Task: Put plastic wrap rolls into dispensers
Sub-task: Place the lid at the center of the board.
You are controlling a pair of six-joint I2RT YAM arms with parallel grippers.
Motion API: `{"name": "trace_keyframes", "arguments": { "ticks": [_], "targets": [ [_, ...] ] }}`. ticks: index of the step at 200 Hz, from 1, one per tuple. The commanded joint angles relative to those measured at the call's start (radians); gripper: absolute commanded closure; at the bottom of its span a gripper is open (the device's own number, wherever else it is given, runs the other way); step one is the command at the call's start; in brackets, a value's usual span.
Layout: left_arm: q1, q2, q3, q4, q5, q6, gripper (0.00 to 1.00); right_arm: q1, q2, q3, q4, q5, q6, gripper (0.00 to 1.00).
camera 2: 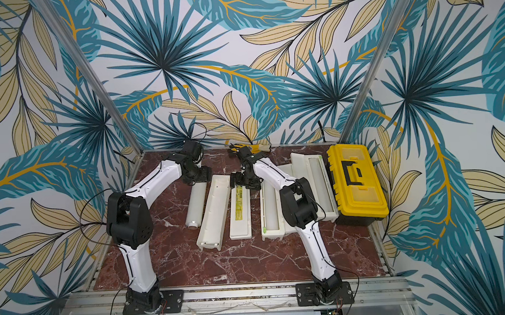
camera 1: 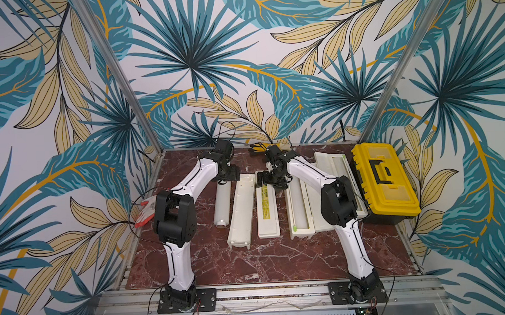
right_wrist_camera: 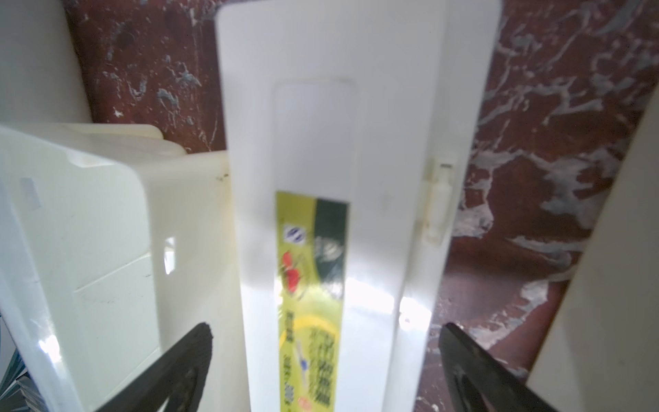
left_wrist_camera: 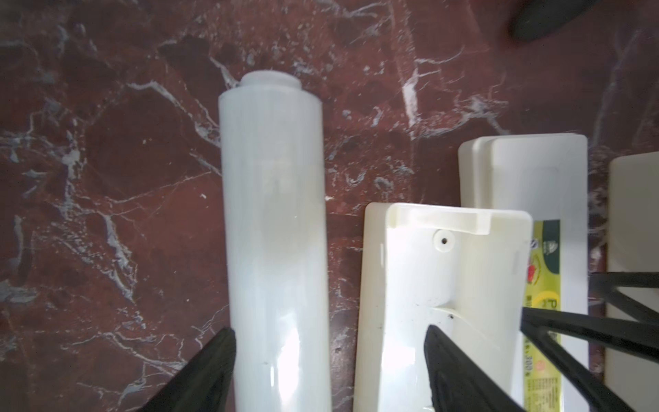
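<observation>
**Bearings:** the top views are read as a dial, with 12 o'clock at the far wall and 6 o'clock at the arm bases.

**Items**
- Loose roll (camera 1: 221,205): flat on the counter (camera 1: 250,266), about 9 o'clock of centre. It runs 12 to 6 with the core stub toward 6, and is in no dispenser.
- Empty dispenser (camera 1: 241,214): just at the roll's 3 o'clock, open. Its labelled lid (camera 1: 267,210) lies flat at 3 o'clock of the tray.
- Second dispenser (camera 1: 301,235) and third dispenser (camera 2: 299,173): further toward 3 o'clock, both open and already loaded.
- Left hand (left_wrist_camera: 330,330): open at the roll's 12 o'clock end. One finger (left_wrist_camera: 199,374) is just beside the roll's outer flank and the other (left_wrist_camera: 460,374) is over the empty tray. Nothing is clamped.
- Right hand (right_wrist_camera: 326,327): spread wide across the lid's 12 o'clock end, holding nothing.
- Toolbox (camera 1: 385,184) at 2 o'clock and glove (camera 1: 144,211) at the 9 o'clock edge: not part of the task.

**Hazards, as judged**
- The roll is round and smooth, so a finger meeting one flank first could send it rolling toward 9 o'clock.
- The inner finger could catch the tray wall as the hand closes and drag the dispenser.
- A pinch at the far end leaves most of the roll hanging, so the stub end may droop and strike the tray rim.
- Whether the stub end suits the tray's 6 o'clock end cannot be told.
</observation>
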Motion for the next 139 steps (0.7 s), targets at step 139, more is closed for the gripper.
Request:
{"name": "trace_keyframes", "arguments": {
  "ticks": [139],
  "targets": [
    [0.027,0.161,-0.062,-0.022,-0.013,0.058,0.23,-0.002,-0.179,-0.125,0.086,-0.071,-0.085,0.01]
  ]
}}
